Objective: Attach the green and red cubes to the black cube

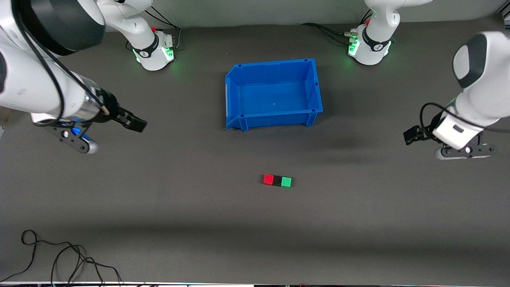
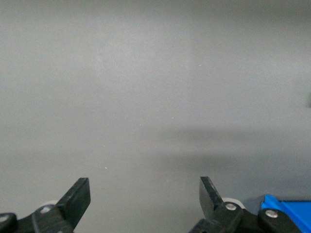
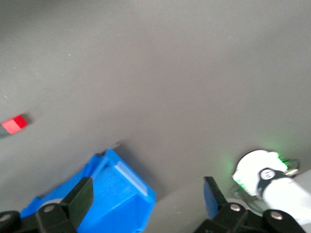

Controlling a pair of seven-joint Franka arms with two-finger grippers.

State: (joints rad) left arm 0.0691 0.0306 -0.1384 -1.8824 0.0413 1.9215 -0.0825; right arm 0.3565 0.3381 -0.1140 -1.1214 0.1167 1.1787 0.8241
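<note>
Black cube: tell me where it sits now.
In the front view the black cube lies on the mat, touching the red cube and green cube, nearer the camera than the blue bin.

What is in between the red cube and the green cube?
The black cube sits between the red cube and the green cube, touching both in one row on the mat. The front view shows it.

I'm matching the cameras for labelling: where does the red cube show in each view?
Front view: red cube on the mat, joined to the black cube, nearer the camera than the blue bin.
Left wrist view: not in it.
Right wrist view: at the picture's edge.
Shared landmark: the blue bin.
</note>
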